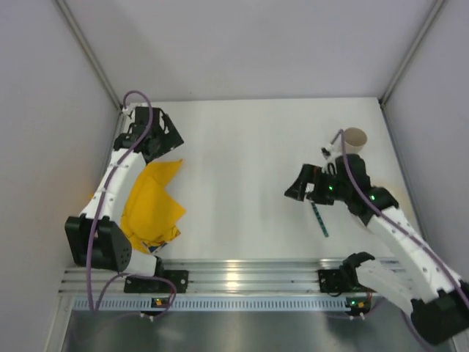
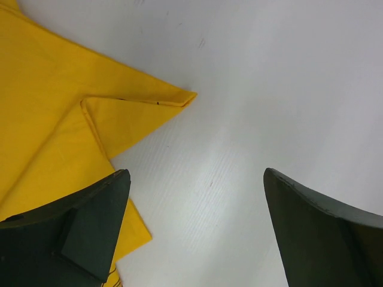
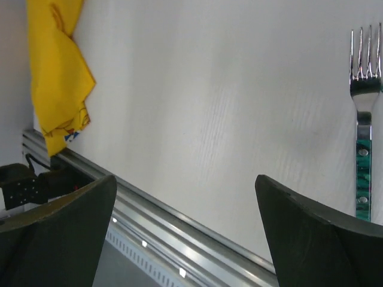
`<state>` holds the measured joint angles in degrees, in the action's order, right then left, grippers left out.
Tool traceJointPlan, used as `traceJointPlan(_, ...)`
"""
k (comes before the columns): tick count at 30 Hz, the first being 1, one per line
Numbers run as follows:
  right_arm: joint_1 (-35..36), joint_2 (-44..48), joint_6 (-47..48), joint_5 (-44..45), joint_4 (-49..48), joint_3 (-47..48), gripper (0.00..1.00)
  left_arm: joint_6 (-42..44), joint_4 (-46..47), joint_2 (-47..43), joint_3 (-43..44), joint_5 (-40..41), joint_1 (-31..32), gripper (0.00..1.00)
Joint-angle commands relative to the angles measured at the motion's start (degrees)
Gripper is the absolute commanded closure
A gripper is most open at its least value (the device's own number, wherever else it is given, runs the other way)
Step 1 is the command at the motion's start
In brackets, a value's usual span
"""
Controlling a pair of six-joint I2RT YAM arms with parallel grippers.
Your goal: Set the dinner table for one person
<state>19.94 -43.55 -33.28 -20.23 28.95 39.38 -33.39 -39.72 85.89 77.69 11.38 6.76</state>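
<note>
The white dinner table point(image 1: 242, 169) fills the scene. A crumpled yellow cloth point(image 1: 152, 204) lies at its left side; it also shows in the left wrist view point(image 2: 54, 119) and the right wrist view point(image 3: 57, 72). My left gripper point(image 1: 157, 139) is open and empty, just beyond the cloth's far corner. A fork with a green handle point(image 1: 319, 218) lies on the table at the right; it also shows in the right wrist view point(image 3: 365, 113). My right gripper point(image 1: 295, 192) is open and empty, above the table just left of the fork. A beige cup point(image 1: 355, 139) stands upright at the far right.
A metal rail point(image 1: 242, 275) runs along the table's near edge, with both arm bases on it. Grey walls enclose the table on the left, far and right sides.
</note>
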Motion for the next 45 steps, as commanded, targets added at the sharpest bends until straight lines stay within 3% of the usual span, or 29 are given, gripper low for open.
traceJointPlan(1,5.3,-20.6,7.8,8.9,10.7,18.0,0.0,-2.2,-3.0,-10.6,-2.8,1.0,-0.1,0.02)
traceJointPlan(3,7.4,-32.9,9.3,8.6,15.1,28.7,0.0,-4.8,-8.2,-12.0,-4.5,2.4,-0.1,0.01)
traceJointPlan(6,11.5,-43.0,11.6,4.7,12.5,37.1,0.0,-7.2,-12.7,-14.5,-8.2,4.8,-0.1,0.01)
traceJointPlan(14,23.6,-66.7,11.0,-6.6,9.9,56.1,0.0,-11.3,-15.5,-25.0,-20.3,7.3,-1.4,0.02)
traceJointPlan(17,27.1,-70.3,9.4,-8.9,8.8,60.1,0.0,-10.7,-13.4,-25.3,-24.6,8.1,-3.3,0.01)
traceJointPlan(23,29.0,-67.7,7.5,-11.3,6.4,52.5,0.0,-5.3,-2.3,-19.3,-26.5,2.0,-11.2,0.01)
traceJointPlan(27,28.9,-64.3,10.5,-8.2,9.2,48.2,0.0,-3.8,0.9,-7.4,-22.7,0.6,-11.1,0.05)
traceJointPlan(31,28.9,-60.2,12.1,-5.4,10.8,43.2,0.0,-4.5,4.9,-1.3,-20.6,-1.4,-10.6,0.11)
traceJointPlan(36,28.9,-54.9,13.1,-2.4,11.0,35.9,0.0,-5.8,2.9,6.8,-15.2,5.0,-4.7,0.18)
traceJointPlan(42,28.0,-50.8,15.0,0.2,11.7,31.0,0.0,-8.2,0.4,12.0,-12.7,9.8,-2.1,0.36)
traceJointPlan(45,27.0,-49.8,16.2,0.6,12.0,29.8,0.0,-9.1,-1.4,12.6,-12.7,12.7,-1.8,0.36)
